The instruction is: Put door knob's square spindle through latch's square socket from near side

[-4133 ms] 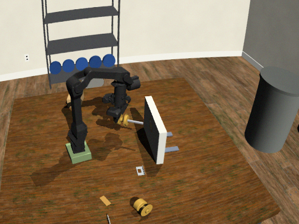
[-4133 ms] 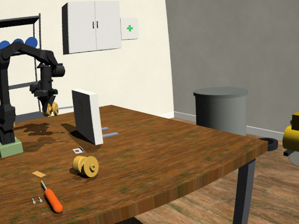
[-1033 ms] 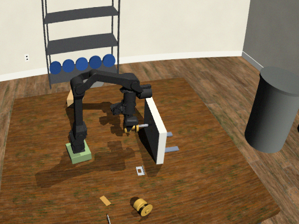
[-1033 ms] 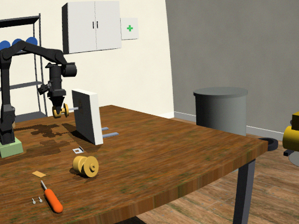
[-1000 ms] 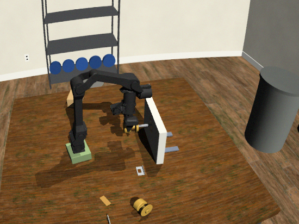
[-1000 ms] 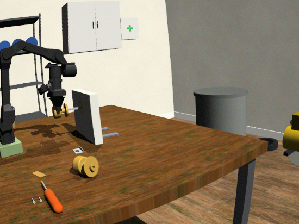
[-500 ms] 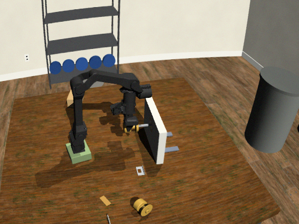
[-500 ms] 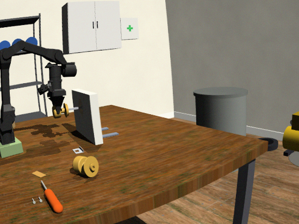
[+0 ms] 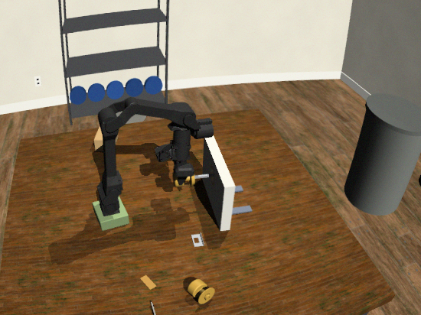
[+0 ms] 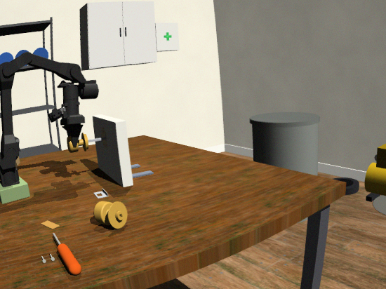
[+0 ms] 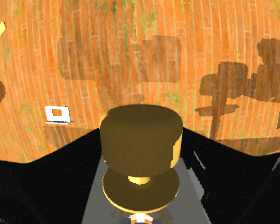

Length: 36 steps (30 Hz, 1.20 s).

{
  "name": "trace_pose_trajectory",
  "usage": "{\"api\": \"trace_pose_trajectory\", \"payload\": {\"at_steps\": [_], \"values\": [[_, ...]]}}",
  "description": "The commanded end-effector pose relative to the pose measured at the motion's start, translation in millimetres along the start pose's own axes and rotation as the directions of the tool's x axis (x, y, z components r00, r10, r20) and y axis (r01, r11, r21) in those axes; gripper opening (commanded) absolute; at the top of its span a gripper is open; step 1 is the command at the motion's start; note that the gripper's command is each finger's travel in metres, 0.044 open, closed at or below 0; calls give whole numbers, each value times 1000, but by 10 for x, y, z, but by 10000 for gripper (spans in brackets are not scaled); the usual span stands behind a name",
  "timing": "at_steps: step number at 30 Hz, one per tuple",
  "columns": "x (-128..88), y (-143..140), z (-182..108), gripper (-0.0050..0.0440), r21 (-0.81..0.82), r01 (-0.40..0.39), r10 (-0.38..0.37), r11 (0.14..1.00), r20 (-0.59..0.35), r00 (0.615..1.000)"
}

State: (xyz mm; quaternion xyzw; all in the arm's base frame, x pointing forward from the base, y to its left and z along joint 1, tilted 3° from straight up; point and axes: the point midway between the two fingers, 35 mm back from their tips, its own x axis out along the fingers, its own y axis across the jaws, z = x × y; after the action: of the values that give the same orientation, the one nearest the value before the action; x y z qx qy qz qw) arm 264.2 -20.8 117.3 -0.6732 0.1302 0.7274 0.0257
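Observation:
The brass door knob [image 9: 177, 183] [image 10: 71, 148] [image 11: 141, 147] is held above the table, with my gripper [image 9: 184, 178] [image 10: 74, 142] [image 11: 140, 132] shut on its round grip from above. Its round plate [image 9: 192, 180] [image 10: 85, 142] [image 11: 140, 194] faces the upright white panel [image 9: 226, 208] [image 10: 126, 159]. The grey spindle [image 9: 201, 176] [image 10: 95, 140] points at the panel's robot-facing side, roughly level. Its tip is at or very near that face, and a wide gap separates plate and panel. The latch's socket is not clear, so I cannot tell whether the tip is in it.
Two grey-blue feet [image 9: 242, 209] [image 10: 144, 174] stick out behind the panel. A second brass knob [image 9: 197, 287] [image 10: 102, 212], a white plate with a square hole [image 9: 194, 241] [image 10: 95, 194] [image 11: 49, 114], a small tan piece [image 9: 148, 282] [image 10: 50, 224] and an orange screwdriver [image 10: 69, 259] lie on the table.

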Motion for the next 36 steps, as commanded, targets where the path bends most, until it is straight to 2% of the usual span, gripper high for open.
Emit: {"api": "trace_pose_trajectory", "payload": {"at_steps": [1,36], "values": [[-8,16,-12,0,-3,-8,8,1000,-3,1000],[-13,8,-56,0,-8,-8,8,1000,-3,1000]]}}
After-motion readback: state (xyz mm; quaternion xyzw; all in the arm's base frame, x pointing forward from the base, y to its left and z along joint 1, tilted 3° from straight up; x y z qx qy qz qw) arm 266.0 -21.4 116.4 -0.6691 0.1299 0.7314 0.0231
